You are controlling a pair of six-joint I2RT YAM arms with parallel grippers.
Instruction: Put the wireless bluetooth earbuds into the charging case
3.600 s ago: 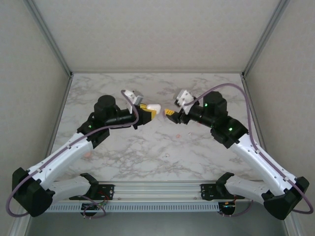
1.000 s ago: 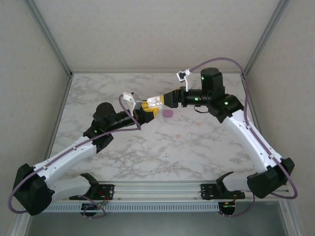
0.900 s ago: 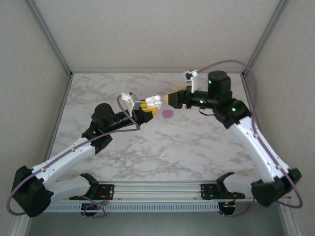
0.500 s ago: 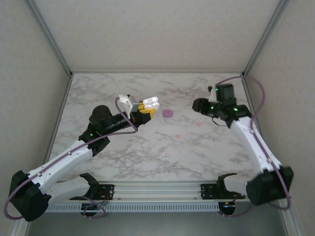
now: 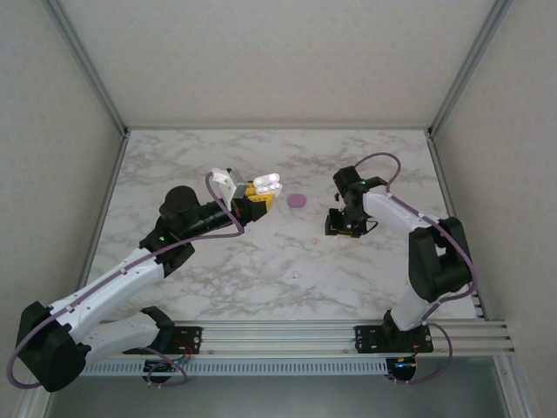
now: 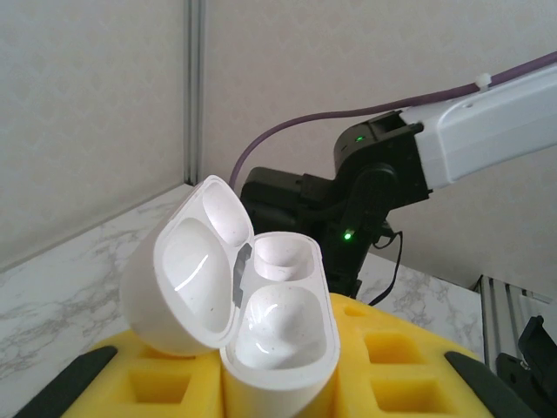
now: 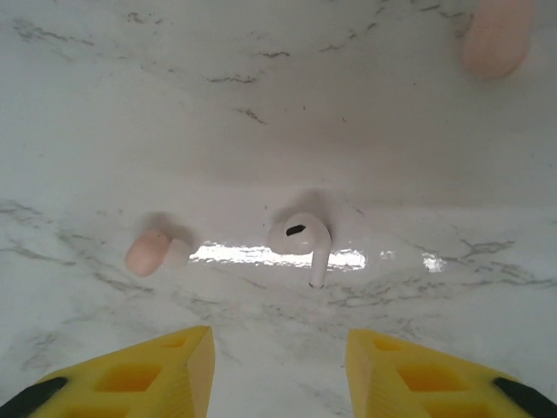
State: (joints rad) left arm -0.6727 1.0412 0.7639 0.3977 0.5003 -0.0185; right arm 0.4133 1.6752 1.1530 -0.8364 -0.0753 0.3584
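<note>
My left gripper (image 5: 255, 195) is clamped on the charging case (image 6: 261, 305), held up off the surface (image 7: 261, 104) with its lid hinged open and both wells empty. My right gripper (image 7: 278, 341) hangs low over the surface, opened partway and holding nothing, lined up on the white earbud (image 7: 300, 239) lying just ahead. A peach-pink object (image 7: 152, 252) lies near it. I judge this the pickup step: next I must drop, pinch the tiny bud without flicking it away, then carry it to the case
</note>
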